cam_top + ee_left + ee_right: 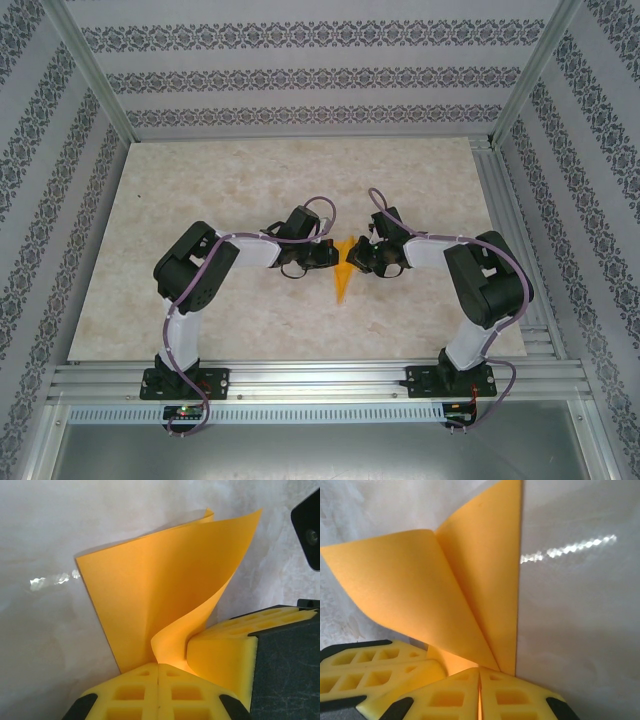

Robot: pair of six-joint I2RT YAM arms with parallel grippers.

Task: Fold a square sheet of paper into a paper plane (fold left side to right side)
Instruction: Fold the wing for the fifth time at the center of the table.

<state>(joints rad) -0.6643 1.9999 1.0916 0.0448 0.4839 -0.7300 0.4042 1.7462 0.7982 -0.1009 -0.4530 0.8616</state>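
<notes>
Paper: the orange paper [343, 278] sits right between the two grippers, already narrowed to a wedge. Its pointed end runs out past both sets of fingertips toward the arm bases.

Left gripper: the left gripper [158, 669] has its yellow fingers pressed together. The bottom of the paper runs straight into the tips, so to me it looks pinched there.

Right gripper: the right gripper [480, 672] is squeezed together too, with a thin orange line in the seam between the fingers, so it's nipping the paper at the crease.

How close: one finger of the right gripper lies just beside the left one's tips, nearly touching. They're on almost the same spot from opposite sides.

Loose flap: the loose flap [395, 580] curls up and away in front of the right gripper's fingertips, and the other layer lies flatter just beyond it.

Why hold it like this: my guess is one pinch anchors the crease so it can't slide, while the other carries the raised side across.

Table: the pale marbled table [200, 200] is glossy, which is probably why the paper is clamped and not just pushed.

Stage: I'd say mid-fold, since the flap isn't pressed flat yet.

Risk: thin paper could buckle or tear if both pull apart.
</notes>
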